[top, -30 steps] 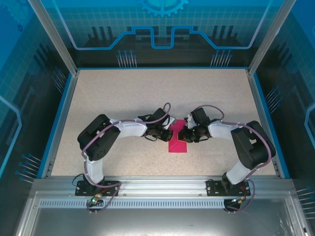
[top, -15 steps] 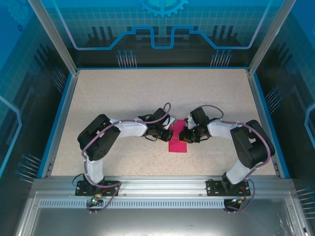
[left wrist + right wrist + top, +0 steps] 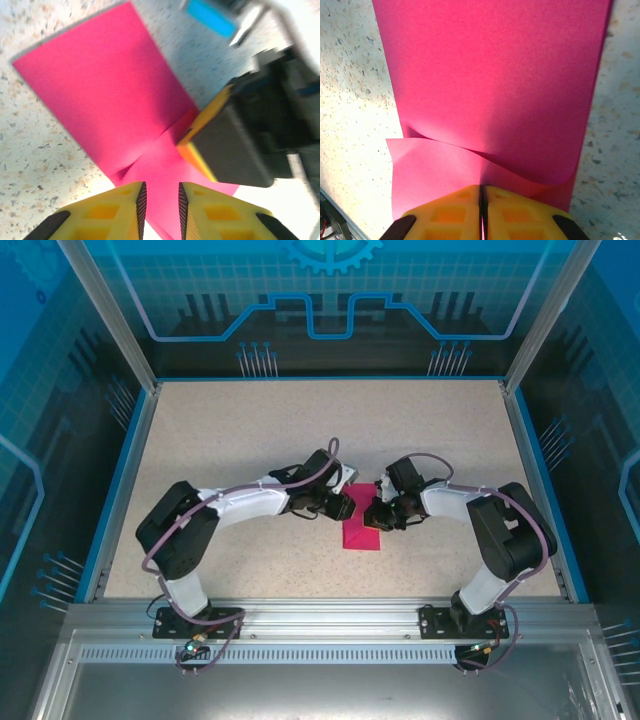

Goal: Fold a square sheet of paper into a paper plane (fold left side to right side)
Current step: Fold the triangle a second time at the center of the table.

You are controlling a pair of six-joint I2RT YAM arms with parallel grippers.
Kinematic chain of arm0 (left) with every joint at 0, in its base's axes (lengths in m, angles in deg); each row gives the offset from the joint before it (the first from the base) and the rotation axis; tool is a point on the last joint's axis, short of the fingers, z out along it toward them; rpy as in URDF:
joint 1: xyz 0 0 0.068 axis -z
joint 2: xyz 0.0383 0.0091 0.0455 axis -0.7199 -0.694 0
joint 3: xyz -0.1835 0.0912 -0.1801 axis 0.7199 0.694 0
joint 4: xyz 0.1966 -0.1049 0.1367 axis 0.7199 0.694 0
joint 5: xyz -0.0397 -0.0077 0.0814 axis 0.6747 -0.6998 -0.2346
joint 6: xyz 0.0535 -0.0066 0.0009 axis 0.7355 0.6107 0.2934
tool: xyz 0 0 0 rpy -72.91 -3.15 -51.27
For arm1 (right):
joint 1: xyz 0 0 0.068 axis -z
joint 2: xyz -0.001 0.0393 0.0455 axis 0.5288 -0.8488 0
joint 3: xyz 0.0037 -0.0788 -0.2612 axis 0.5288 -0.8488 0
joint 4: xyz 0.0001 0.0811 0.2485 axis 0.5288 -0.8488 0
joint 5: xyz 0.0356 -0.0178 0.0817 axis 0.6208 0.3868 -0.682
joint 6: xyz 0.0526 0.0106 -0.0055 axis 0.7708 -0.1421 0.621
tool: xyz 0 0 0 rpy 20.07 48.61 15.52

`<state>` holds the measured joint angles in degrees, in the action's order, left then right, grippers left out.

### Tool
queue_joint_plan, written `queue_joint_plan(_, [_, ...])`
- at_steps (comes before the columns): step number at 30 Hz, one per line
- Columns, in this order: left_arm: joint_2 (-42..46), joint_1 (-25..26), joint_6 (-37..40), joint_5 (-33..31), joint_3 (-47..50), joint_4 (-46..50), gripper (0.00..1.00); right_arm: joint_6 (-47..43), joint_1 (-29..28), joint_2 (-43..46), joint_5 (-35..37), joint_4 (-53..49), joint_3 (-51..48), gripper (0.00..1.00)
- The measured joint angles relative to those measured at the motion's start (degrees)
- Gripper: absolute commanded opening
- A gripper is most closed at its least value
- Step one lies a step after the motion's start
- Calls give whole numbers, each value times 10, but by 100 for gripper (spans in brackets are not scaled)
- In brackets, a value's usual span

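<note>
The square sheet of paper (image 3: 362, 533) lies mid-table as a magenta folded rectangle, its long side running near to far. In the right wrist view the sheet (image 3: 490, 75) has a loose upper layer curling up near my jaws. My right gripper (image 3: 374, 516) (image 3: 482, 200) is shut on the sheet's edge, yellow jaws pressed together over a crease. From the left, my left gripper (image 3: 346, 508) (image 3: 161, 202) faces it, jaws a little apart, with the pink sheet (image 3: 100, 90) showing through the gap. One of the right gripper's fingers (image 3: 207, 122) rests on the paper just ahead of them.
The speckled table top (image 3: 250, 430) is ringed by a blue rim (image 3: 128, 470) and slanted frame posts (image 3: 110, 320). An aluminium rail (image 3: 330, 615) with both arm bases runs along the near edge.
My left gripper's jaws have parted from shut. The left arm has stretched out, its elbow swinging left and nearer. The right arm and the paper have stayed put.
</note>
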<state>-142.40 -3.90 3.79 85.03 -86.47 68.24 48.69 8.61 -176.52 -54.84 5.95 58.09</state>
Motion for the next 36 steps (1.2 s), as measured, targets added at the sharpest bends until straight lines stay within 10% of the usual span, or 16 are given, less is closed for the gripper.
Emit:
queue_joint_plan(15, [11,39,-90,165,68,-57,20,0,0,-5,-2,-9,7,11])
queue_joint_plan(36, [-50,47,-97,125,57,-47,20,0,0,-6,-2,-13,10,11])
